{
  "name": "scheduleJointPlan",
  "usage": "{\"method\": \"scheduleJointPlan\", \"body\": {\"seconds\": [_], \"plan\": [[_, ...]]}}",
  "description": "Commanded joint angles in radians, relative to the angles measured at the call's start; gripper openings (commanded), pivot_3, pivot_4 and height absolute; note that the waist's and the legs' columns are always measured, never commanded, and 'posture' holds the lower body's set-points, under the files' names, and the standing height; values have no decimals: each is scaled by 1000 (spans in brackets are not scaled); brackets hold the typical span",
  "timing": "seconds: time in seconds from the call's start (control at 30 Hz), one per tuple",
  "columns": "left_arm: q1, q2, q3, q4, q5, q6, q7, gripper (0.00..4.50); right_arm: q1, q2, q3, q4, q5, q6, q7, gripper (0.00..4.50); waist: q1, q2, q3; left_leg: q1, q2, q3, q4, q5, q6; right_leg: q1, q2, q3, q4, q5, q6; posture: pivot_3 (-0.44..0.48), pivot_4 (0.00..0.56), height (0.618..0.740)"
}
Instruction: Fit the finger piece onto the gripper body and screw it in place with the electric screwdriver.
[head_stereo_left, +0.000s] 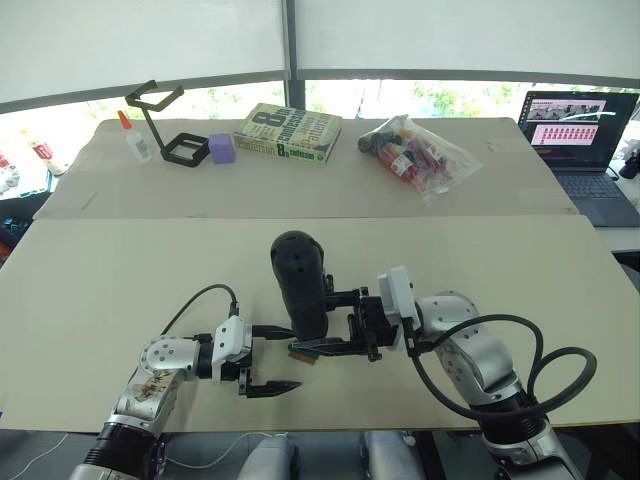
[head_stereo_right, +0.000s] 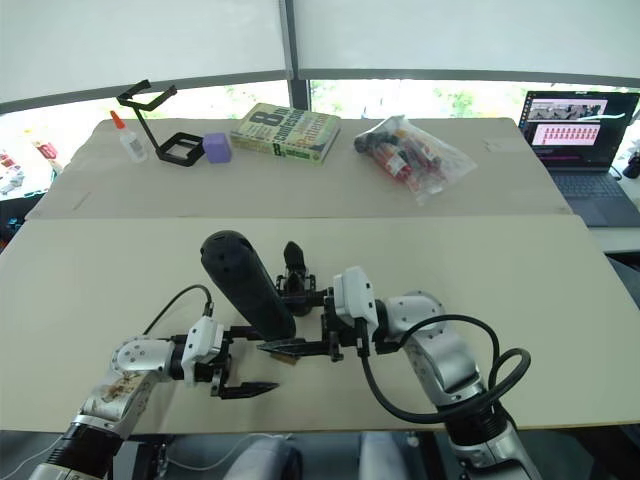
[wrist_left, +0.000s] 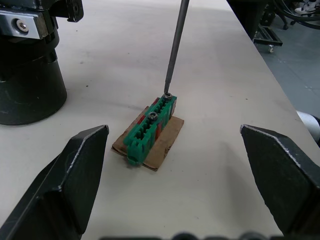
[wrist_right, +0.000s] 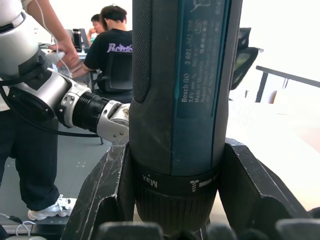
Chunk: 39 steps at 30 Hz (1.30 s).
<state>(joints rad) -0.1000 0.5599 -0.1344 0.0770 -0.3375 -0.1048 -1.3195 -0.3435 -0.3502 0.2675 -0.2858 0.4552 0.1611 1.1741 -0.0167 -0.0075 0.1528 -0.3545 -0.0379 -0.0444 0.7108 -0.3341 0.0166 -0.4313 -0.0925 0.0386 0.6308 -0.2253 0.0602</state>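
Electric screwdriver (head_stereo_left: 300, 283), frame centre: the right claw (wrist_right: 172, 197) is clamping its collar; rigid, top-heavy, likely needing that low grip. Its bit is resting on the green block's (wrist_left: 150, 130) screw. The left claw (head_stereo_left: 272, 358) is hanging wide open, empty. Gripper body (wrist_left: 25, 60) is sitting on the surface, just beside the block.

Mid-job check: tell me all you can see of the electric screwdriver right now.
The electric screwdriver is a thick matte-black cylinder with a rounded top, a dark teal label panel and a collar marked "Max". The right gripper clamps it by the collar end, one finger on each side. It stands tilted, rounded end up. Its thin metal bit points down, its tip on a screw head at the end of the small green block, which lies on a brown card on the table.
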Motion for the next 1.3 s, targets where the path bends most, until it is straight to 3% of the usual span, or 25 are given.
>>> {"method": "scheduleJointPlan", "body": {"seconds": [0.03,1.3], "plan": [[10,4,-1,-30,-7,-2,4,4500,-26,6,-5,-52,41,-7,6,1916,0,0,0,0,0,0,0,0,0,0,0,0,0,0,0,0,150,740],[30,7,-1,-51,-7,4,19,4500,-57,25,7,-1,26,-9,42,1916,0,0,0,0,0,0,0,0,0,0,0,0,0,0,0,0,150,740]]}}
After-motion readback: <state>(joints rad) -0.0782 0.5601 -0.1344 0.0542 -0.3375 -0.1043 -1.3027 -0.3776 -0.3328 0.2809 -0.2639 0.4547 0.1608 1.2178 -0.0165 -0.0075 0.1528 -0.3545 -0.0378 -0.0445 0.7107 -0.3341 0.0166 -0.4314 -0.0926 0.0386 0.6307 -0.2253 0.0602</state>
